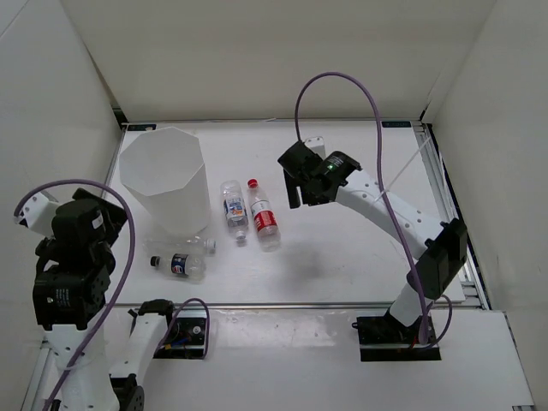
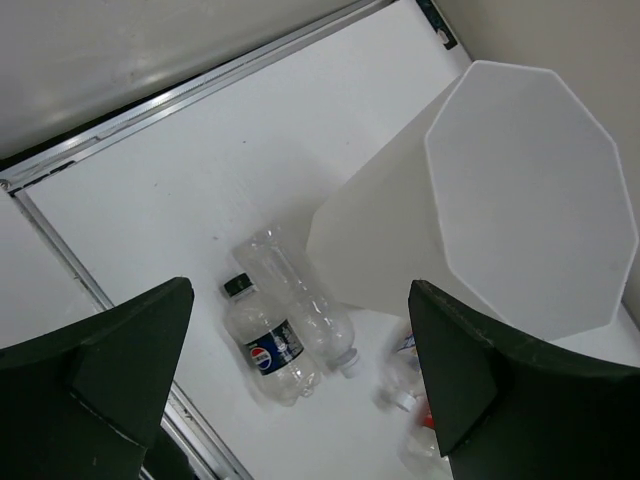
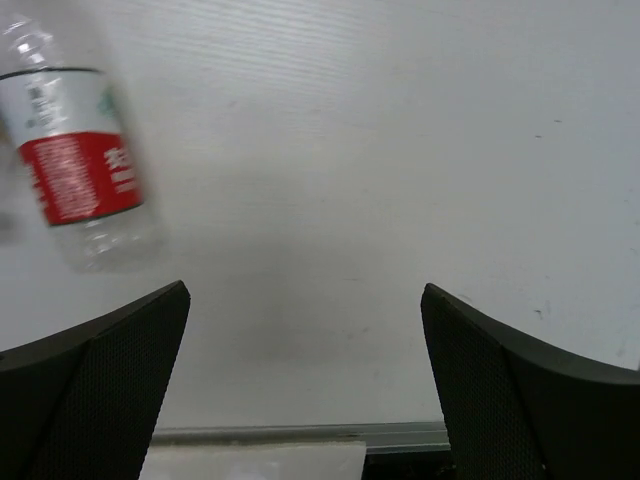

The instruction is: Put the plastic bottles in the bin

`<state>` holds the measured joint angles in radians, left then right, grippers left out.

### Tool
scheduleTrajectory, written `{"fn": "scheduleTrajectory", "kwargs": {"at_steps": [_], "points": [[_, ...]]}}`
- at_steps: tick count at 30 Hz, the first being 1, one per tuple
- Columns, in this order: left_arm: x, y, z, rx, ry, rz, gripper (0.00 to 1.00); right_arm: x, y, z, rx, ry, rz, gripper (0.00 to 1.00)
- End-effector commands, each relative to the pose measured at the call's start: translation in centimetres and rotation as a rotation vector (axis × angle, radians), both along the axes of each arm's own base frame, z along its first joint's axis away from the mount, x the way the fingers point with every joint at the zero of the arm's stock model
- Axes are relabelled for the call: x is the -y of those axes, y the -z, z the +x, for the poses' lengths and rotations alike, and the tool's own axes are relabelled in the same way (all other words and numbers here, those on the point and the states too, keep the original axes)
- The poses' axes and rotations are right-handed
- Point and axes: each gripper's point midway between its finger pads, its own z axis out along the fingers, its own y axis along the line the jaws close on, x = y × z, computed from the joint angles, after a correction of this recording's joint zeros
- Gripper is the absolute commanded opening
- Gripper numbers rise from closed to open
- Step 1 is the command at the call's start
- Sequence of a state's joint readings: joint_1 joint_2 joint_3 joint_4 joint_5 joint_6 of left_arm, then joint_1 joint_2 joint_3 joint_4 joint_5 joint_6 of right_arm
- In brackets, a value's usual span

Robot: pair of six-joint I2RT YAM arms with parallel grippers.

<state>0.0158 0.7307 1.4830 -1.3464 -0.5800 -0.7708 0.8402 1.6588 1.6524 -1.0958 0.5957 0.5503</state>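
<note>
Your left end effector (image 2: 298, 292), fingers wide apart, hangs over the plain bottle (image 2: 310, 315) and the dark-blue-label bottle (image 2: 268, 345), which lie on the counter (image 2: 200, 170) at the foot of the bin (image 2: 380, 220). Your right end effector (image 3: 305, 290), equally spread, has the red-label bottle (image 3: 80, 170) off its left finger and the blue-white-label bottle (image 1: 234, 208) beyond. All four lie outside the bin.

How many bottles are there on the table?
4. The red-label bottle and the blue-white bottle lie side by side in the middle; the dark-blue-label bottle and the plain bottle lie just in front of the bin. The bin might hide others.
</note>
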Motion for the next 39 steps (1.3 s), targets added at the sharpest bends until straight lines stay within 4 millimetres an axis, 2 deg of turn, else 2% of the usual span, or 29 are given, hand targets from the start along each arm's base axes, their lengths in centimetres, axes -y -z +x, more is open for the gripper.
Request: {"fn": "scheduleTrajectory", "kwargs": {"at_steps": [1, 3, 5, 6, 7, 8, 9, 10, 11, 12, 14, 15, 16, 17, 18, 20, 21, 23, 24, 26, 29, 34, 39], "points": [[-0.5, 1.6, -2.8, -0.04, -0.033, 0.011, 1.0, -3.5, -1.5, 0.3, -0.043, -0.151, 0.153, 1.0], [-0.1, 1.9, -3.9, -0.004, -0.014, -0.001, 1.0, -4.4, -1.6, 0.6, -0.069, -0.162, 0.186, 1.0], [0.2, 1.6, -3.8, 0.03, 0.027, 0.015, 1.0, -5.1, -0.5, 0.8, -0.128, -0.17, 0.214, 1.0], [0.6, 2.4, -3.9, 0.016, 0.054, 0.015, 1.0, -6.0, -0.5, 1.4, -0.123, -0.203, 0.249, 1.0], [0.6, 2.7, -3.8, 0.0, 0.059, 0.022, 1.0, -6.5, 0.8, 1.6, -0.162, -0.205, 0.256, 1.0], [0.6, 3.2, -3.7, -0.014, 0.059, 0.021, 1.0, -6.3, 1.3, 2.5, -0.186, -0.189, 0.276, 1.0], [0.4, 3.8, -3.9, -0.039, 0.051, 0.025, 1.0, -7.3, 1.7, 2.6, -0.228, -0.207, 0.326, 1.0], [0.4, 4.9, -3.9, -0.084, 0.057, 0.032, 1.0, -7.9, 2.9, 3.6, -0.257, -0.185, 0.337, 1.0], [0.4, 5.3, -3.8, -0.101, 0.062, 0.038, 1.0, -7.7, 3.4, 4.3, -0.274, -0.17, 0.348, 1.0], [0.3, 5.5, -3.8, -0.111, 0.062, 0.037, 1.0, -8.2, 4.7, 5.1, -0.295, -0.167, 0.356, 1.0], [0.5, 6.3, -3.7, -0.15, 0.077, 0.04, 1.0, -9.3, 5.1, 6.4, -0.304, -0.182, 0.419, 1.0], [0.7, 6.4, -3.5, -0.164, 0.094, 0.039, 1.0, -10.0, 6.3, 6.7, -0.33, -0.188, 0.427, 1.0], [0.8, 6.6, -3.3, -0.179, 0.109, 0.038, 1.0, -10.4, 6.5, 7.4, -0.33, -0.193, 0.455, 1.0], [0.8, 6.6, -3.3, -0.185, 0.114, 0.046, 1.0, -11.5, 6.1, 7.4, -0.348, -0.222, 0.497, 1.0], [0.8, 6.7, -3.1, -0.195, 0.114, 0.045, 1.0, -12.2, 7.3, 7.7, -0.371, -0.228, 0.506, 1.0], [0.8, 7.1, -2.9, -0.22, 0.12, 0.05, 1.0, -13.1, 7.7, 7.9, -0.387, -0.246, 0.532, 1.0], [0.8, 7.1, -2.9, -0.22, 0.12, 0.05, 1.0, -13.6, 8.7, 8.0, -0.41, -0.244, 0.546, 1.0], [0.8, 7.1, -2.9, -0.22, 0.12, 0.05, 1.0, -14.7, 9.6, 7.8, -0.442, -0.272, 0.586, 1.0], [0.8, 7.4, -2.9, -0.224, 0.114, 0.042, 1.0, -15.0, 9.4, 7.8, -0.446, -0.275, 0.605, 1.0], [0.8, 7.4, -2.9, -0.224, 0.114, 0.042, 1.0, -15.2, 10.7, 7.8, -0.47, -0.265, 0.608, 1.0], [0.8, 7.5, -3.1, -0.233, 0.115, 0.041, 1.0, -15.8, 11.7, 7.3, -0.514, -0.279, 0.632, 1.0], [0.9, 7.6, -3.0, -0.232, 0.122, 0.036, 1.0, -15.5, 14.2, 6.6, -0.572, -0.258, 0.612, 1.0], [1.0, 8.1, -3.0, -0.246, 0.118, 0.028, 1.0, -13.8, 16.1, 5.9, -0.649, -0.203, 0.618, 0.87]]}}
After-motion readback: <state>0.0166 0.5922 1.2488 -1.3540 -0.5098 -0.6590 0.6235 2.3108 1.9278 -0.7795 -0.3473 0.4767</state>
